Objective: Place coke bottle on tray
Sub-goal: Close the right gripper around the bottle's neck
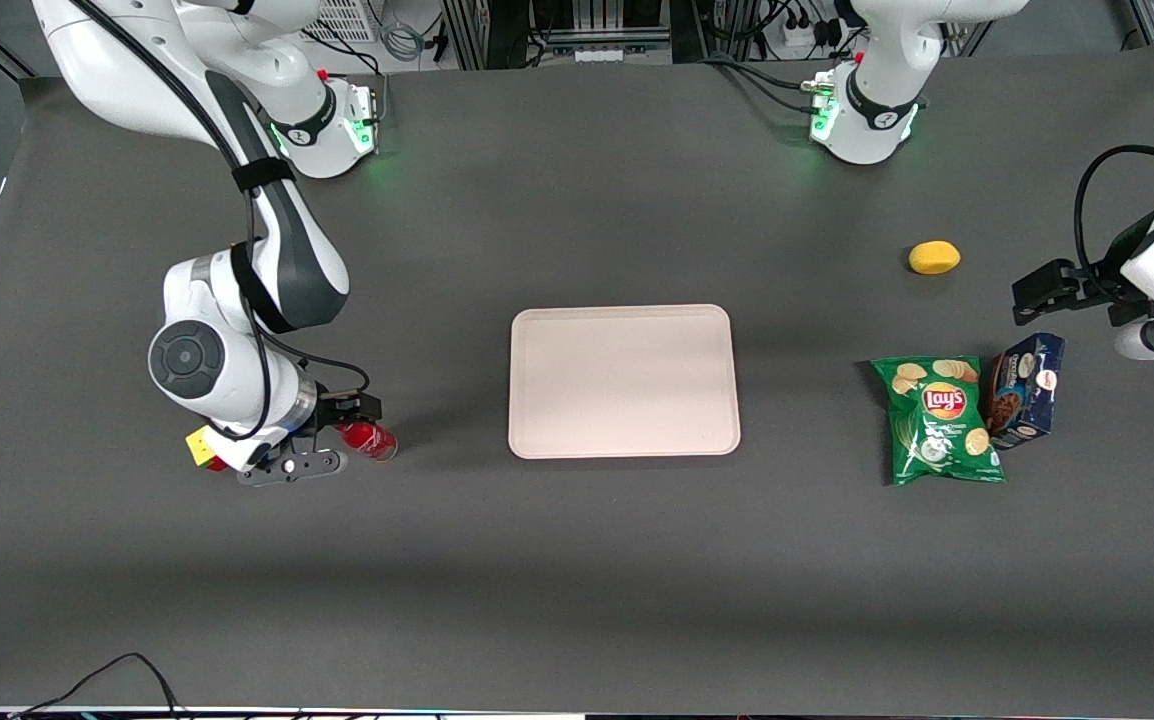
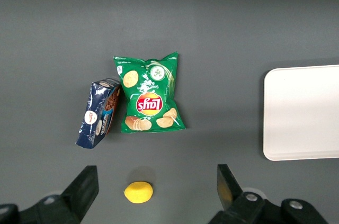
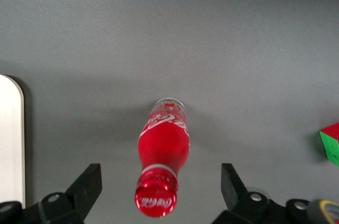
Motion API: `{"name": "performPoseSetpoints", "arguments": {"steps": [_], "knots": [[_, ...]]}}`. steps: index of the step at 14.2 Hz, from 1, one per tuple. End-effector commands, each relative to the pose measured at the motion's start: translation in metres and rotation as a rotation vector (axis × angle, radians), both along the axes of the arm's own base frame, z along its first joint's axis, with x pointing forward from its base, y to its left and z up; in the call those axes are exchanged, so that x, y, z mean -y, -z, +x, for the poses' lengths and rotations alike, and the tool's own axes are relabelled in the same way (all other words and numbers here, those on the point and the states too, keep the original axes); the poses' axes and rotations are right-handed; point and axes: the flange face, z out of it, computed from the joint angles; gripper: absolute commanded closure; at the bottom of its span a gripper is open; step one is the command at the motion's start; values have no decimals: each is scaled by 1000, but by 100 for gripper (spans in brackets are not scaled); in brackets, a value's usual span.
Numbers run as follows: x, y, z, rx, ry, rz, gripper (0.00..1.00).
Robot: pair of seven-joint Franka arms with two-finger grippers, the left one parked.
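Note:
The coke bottle [image 1: 369, 439] is small and red, and sits on the dark table toward the working arm's end. In the right wrist view the bottle [image 3: 163, 147] has its red cap toward the camera and its clear base on the table. My right gripper [image 1: 342, 420] is directly over it. The gripper [image 3: 160, 192] is open, its two black fingers [image 3: 87, 184] wide apart on either side of the cap and not touching it. The pale pink-beige tray [image 1: 624, 381] lies flat at the table's middle, apart from the bottle. Its rounded edge [image 3: 9, 139] shows in the right wrist view.
A colourful cube [image 1: 201, 446] sits beside the gripper, also in the right wrist view [image 3: 330, 144]. Toward the parked arm's end lie a green Lay's bag [image 1: 940, 420], a blue cookie box [image 1: 1025, 390] and a yellow lemon [image 1: 934, 257].

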Motion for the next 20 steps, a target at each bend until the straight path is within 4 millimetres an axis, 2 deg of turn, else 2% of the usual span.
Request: {"name": "performPoseSetpoints", "arguments": {"steps": [1,5,11,12,15,19,20], "knots": [[-2,6,0,14,-36,16,0],[1,22,-10,-8,-35,11,0],[3,19,-15,-12,-35,11,0],[3,20,-16,-13,-35,11,5],[2,20,-16,-15,-36,11,36],[-3,15,-17,-10,-35,15,86],[-6,11,-18,-3,-40,19,89]]}}
